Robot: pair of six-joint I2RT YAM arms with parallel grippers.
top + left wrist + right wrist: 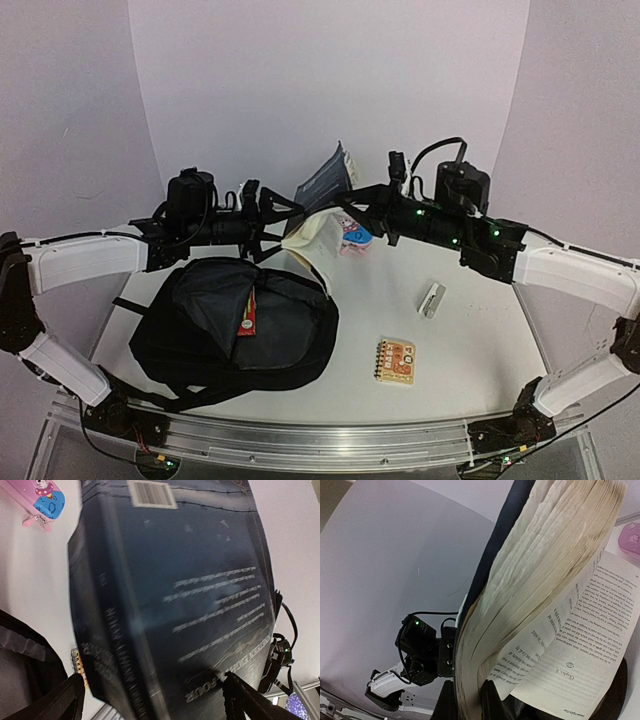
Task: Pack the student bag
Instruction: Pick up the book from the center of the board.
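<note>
The student bag (235,330), a big black backpack with its top unzipped, lies on the table at the near left. A thick paperback book (318,205) with a dark blue cover hangs in the air behind it. My right gripper (468,702) is shut on the book's (535,580) lower edge, and the pages fan open. My left gripper (155,690) is open and wide. Its fingers sit to either side of the book's back cover (175,590), which fills that view. From above, the left gripper (278,222) is just left of the pages.
A pink pencil case (352,235) lies under the book. A small orange spiral notebook (395,360) sits at the near right, and a small white and grey block (432,298) lies further right. The backpack's straps trail toward the front edge.
</note>
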